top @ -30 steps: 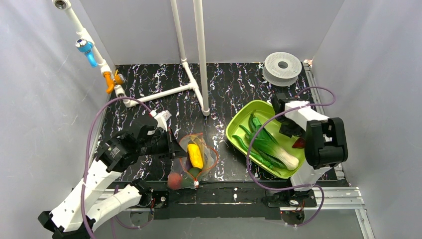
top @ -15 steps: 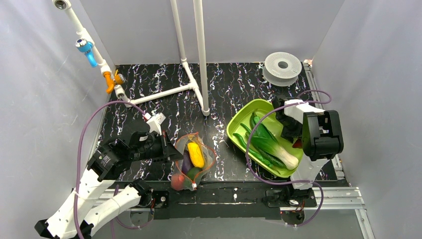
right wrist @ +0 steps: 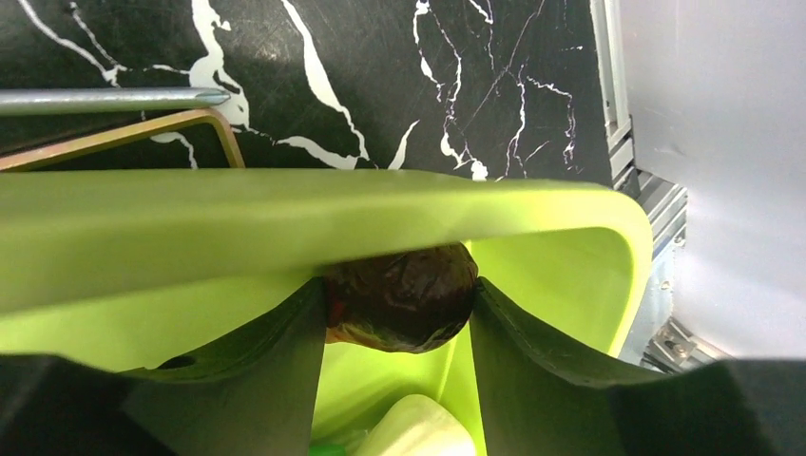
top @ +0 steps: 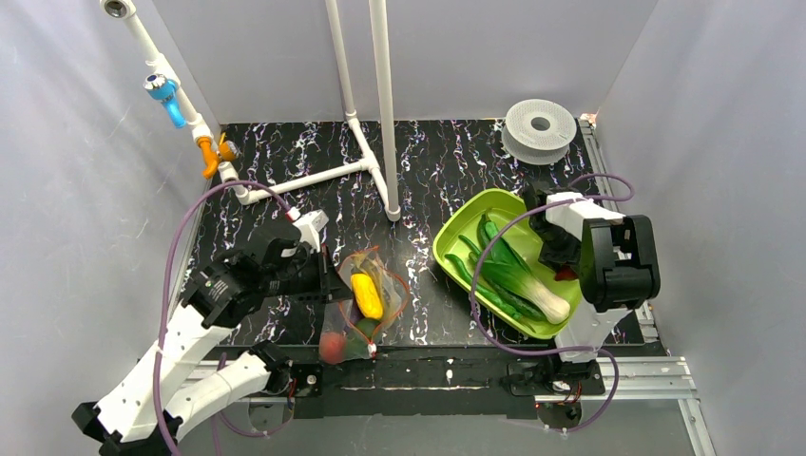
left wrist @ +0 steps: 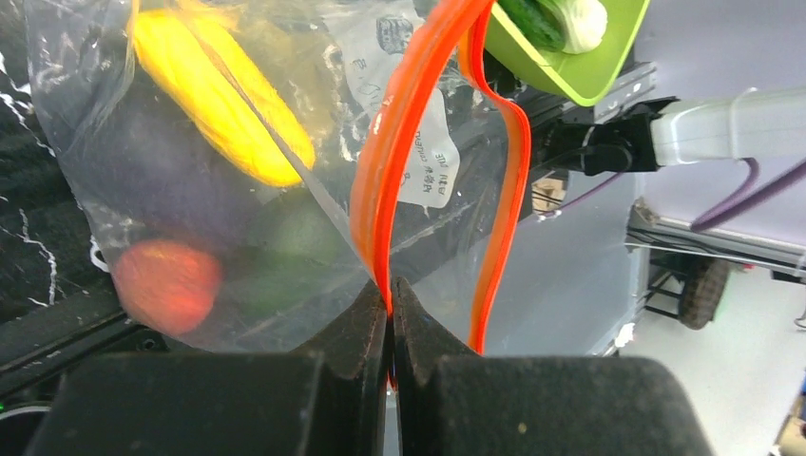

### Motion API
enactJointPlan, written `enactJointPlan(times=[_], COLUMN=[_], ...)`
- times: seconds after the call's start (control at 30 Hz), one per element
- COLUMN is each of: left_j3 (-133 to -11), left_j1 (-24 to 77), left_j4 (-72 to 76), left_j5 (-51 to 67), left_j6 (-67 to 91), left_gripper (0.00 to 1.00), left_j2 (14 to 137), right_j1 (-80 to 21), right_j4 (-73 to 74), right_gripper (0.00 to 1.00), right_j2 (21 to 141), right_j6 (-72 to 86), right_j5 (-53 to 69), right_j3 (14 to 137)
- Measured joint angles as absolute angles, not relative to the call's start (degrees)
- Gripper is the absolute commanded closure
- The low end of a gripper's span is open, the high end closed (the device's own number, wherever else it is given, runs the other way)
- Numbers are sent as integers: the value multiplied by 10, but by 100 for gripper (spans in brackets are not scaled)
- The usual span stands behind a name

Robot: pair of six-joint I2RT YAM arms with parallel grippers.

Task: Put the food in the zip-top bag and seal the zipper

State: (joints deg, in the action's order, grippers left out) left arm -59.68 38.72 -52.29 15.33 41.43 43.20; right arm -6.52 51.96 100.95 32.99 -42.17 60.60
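Note:
The clear zip-top bag [top: 369, 302] hangs near the table's front, its mouth gaping. My left gripper [left wrist: 390, 293] is shut on one lip of the red-orange zipper [left wrist: 399, 142]. Inside the bag lie a yellow piece [left wrist: 223, 95], a red tomato [left wrist: 166, 285] and dark purple and green shapes. My right gripper [right wrist: 399, 302] reaches into the lime-green tray [right wrist: 190, 218], its jaws pressed against both sides of a dark red-brown round food piece [right wrist: 404, 293]. Long green vegetables [top: 513, 277] with a white stem end lie in the tray [top: 456, 228].
A white pipe frame [top: 380, 104] stands at the back centre, and a grey spool [top: 540, 128] sits at the back right. Grey walls close in on three sides. A metal rail [top: 618, 375] runs along the front right edge.
My right jaws have narrowed from wide open onto the dark round piece in the tray. The left arm dipped and came back, keeping hold of the bag's strip.

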Motion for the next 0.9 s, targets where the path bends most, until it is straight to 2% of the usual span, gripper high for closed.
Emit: enactJointPlan(times=[0.2, 0.27, 0.5, 0.9], left_j3=[-601, -601, -612, -601], left_j1=[387, 387, 387, 387], left_j4=[-493, -475, -404, -283], left_j5=[141, 135, 108, 77], left_j6=[348, 324, 255, 142], left_gripper=[100, 100, 100, 100], left_j2=[465, 471, 500, 539], right_j1=[-84, -103, -147, -147], right_j4=[495, 491, 479, 407], right_gripper=[74, 78, 85, 96], right_j2=[972, 968, 955, 848], right_j6=[330, 332, 337, 319], right_j5=[-411, -414, -412, -299], right_j3=[590, 590, 586, 559])
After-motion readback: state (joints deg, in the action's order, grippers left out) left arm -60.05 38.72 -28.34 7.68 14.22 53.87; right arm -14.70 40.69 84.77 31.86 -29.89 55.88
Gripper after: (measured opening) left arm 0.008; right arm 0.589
